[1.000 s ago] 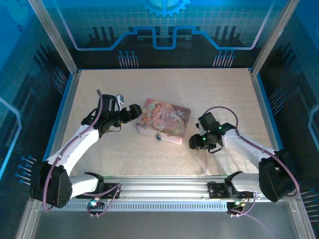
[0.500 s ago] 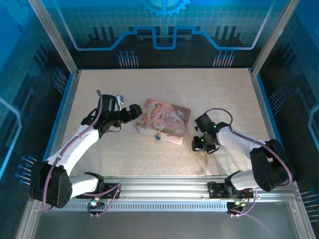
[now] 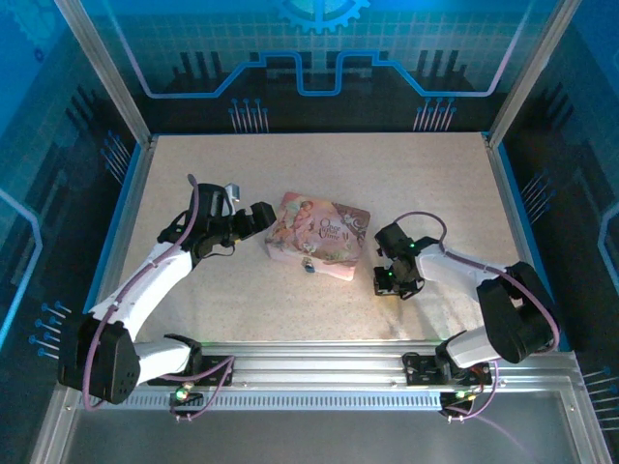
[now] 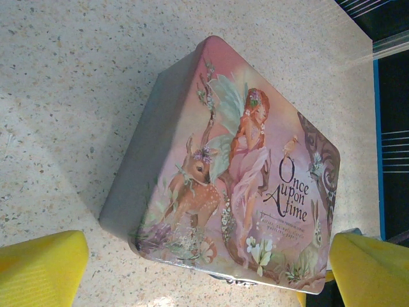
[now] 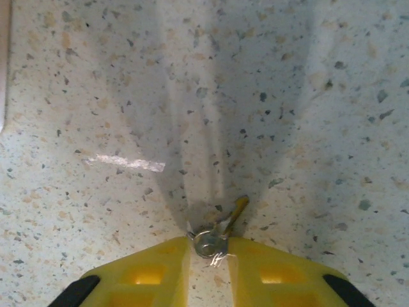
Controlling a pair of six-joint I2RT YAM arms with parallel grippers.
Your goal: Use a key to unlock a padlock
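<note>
Your right gripper [image 5: 209, 248] sits narrowed on the key [image 5: 216, 238], head pinched at the tips, blade slanting upper right in the wrist view. The padlock [image 3: 307, 264] lies to its left overhead, on the tin [image 3: 324, 227]'s near edge, open table [image 3: 358, 300] between; your left gripper [image 4: 204, 267] gapes wide at the tin.

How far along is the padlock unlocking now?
Nothing looks done. In hand: the right claw pinches the small metal key on the speckled table; the left claw is open by the pink illustrated tin. Remaining: reaching the tiny dark padlock, inserting, turning.
</note>
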